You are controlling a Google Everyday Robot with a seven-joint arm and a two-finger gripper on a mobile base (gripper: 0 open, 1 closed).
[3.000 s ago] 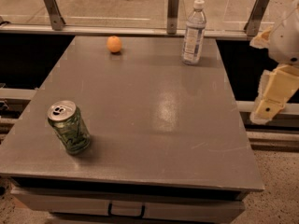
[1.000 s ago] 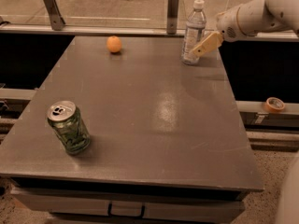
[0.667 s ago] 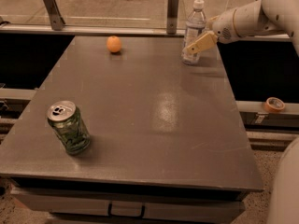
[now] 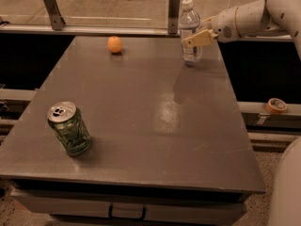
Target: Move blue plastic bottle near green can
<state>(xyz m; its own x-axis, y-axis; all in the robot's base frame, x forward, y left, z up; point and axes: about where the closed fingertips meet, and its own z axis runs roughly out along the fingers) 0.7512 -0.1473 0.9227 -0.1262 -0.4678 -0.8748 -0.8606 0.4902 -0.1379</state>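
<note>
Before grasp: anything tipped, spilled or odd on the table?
Nothing stands out. Blue plastic bottle upright at far right, gripper at it; green can stands near left, round orange object far left; no spill.

No text can be read anywhere at this moment. Nothing legible is made out on the blue plastic bottle (image 4: 189,20), neither words nor numbers. A green pattern is carried by the green can (image 4: 70,131), yet no brand name can be read on it. The end effector (image 4: 192,39) is held against the bottle, at the far right of the surface (image 4: 141,107), and no marking is seen on it.
</note>
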